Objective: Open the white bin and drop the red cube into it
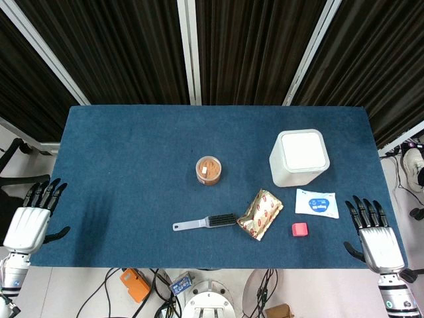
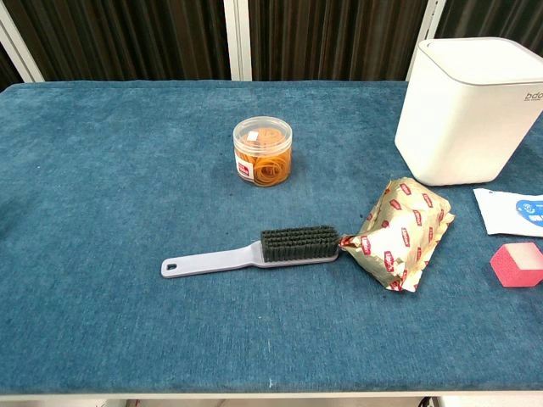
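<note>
The white bin [image 1: 299,158] stands on the right half of the blue table, its lid down; the chest view shows the bin [image 2: 471,106] at the upper right. The red cube [image 1: 300,229] lies near the front edge, below the bin, and the cube [image 2: 517,263] sits at the right border of the chest view. My right hand [image 1: 373,233] hovers at the table's right front corner, fingers spread, holding nothing, to the right of the cube. My left hand [image 1: 33,218] rests off the left front corner, fingers apart and empty. Neither hand shows in the chest view.
A clear jar of orange rubber bands [image 1: 209,170] stands mid-table. A grey brush [image 1: 205,222] and a gold-and-red snack packet [image 1: 260,213] lie left of the cube. A white-and-blue packet [image 1: 317,203] lies between bin and cube. Cables and devices lie on the floor below the front edge.
</note>
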